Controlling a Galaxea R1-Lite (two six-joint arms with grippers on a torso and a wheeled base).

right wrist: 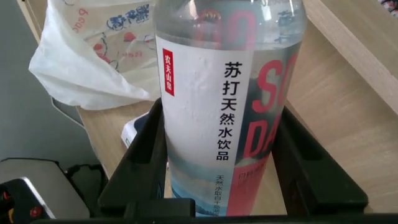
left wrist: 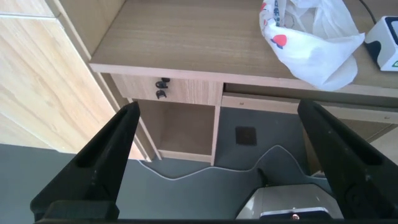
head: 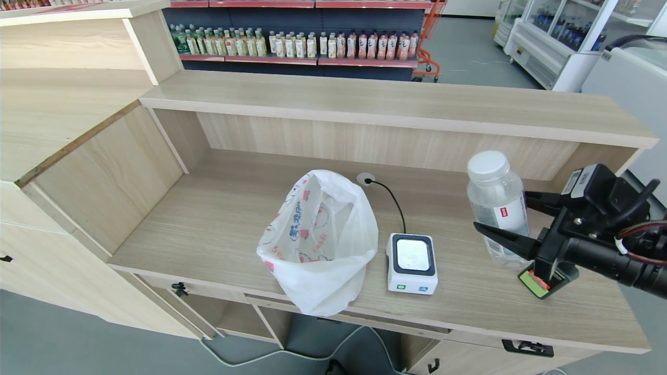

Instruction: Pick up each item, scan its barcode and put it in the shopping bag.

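Note:
A clear water bottle (head: 497,203) with a white cap and white-and-red label is held tilted over the right side of the counter (head: 208,224). My right gripper (head: 503,211) is shut on the bottle (right wrist: 230,106), one black finger pressed to each side of its lower half. The white plastic shopping bag (head: 318,245) stands open at the counter's middle front, with the white barcode scanner (head: 412,260) just right of it. My left gripper (left wrist: 217,155) hangs open and empty below counter level, in front of the counter's left end, with the bag (left wrist: 311,37) beyond it.
A black cable (head: 391,200) runs from the scanner to a hole in the counter. A raised wooden ledge (head: 396,104) walls the back and a side panel (head: 104,187) walls the left. Below the counter front are drawers with keys (left wrist: 161,87).

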